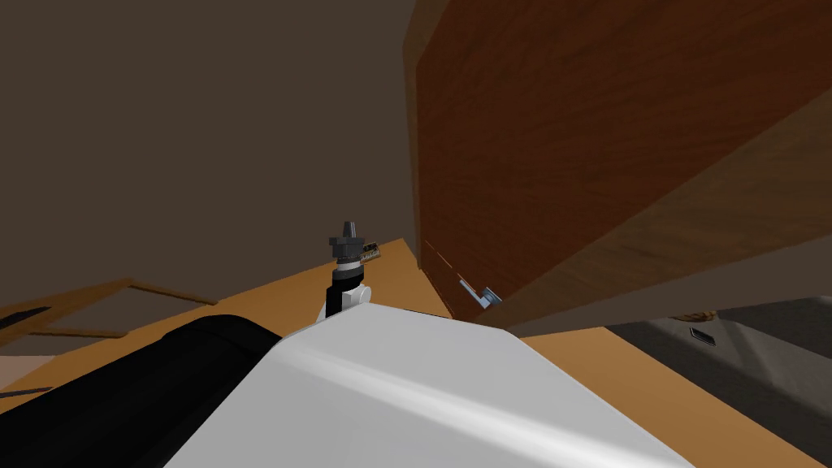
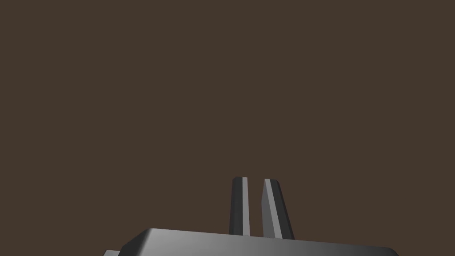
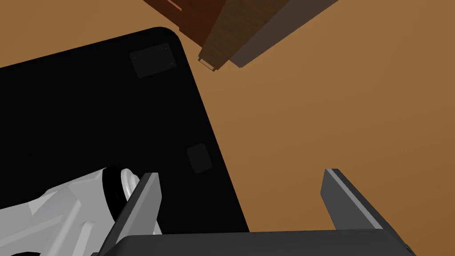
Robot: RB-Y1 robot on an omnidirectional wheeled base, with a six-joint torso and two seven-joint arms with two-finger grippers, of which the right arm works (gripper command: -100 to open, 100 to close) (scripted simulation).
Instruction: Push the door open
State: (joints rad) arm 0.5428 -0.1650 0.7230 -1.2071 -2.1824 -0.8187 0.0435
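A dark reddish wood door [image 1: 569, 122] rises on my right, set in a lighter brown frame [image 1: 691, 219]. Its small silver handle [image 1: 479, 294] sits low, close to my chest. My left gripper [image 1: 349, 226] is raised ahead, left of the door and apart from it. In the left wrist view that gripper [image 2: 255, 180] is shut on nothing and faces a flat brown wall. My right gripper [image 3: 242, 178] stands open and empty, pointing down at the orange-brown floor [image 3: 355, 111]. The door's bottom corner [image 3: 209, 18] lies beyond it.
A plain brown wall [image 1: 203, 122] spans the left and front. My black base [image 3: 89, 111] lies by the right gripper, close to the door's foot. A wooden frame [image 1: 81, 305] lies low at the far left. Beyond the door frame, at right, is a grey floor [image 1: 756, 366].
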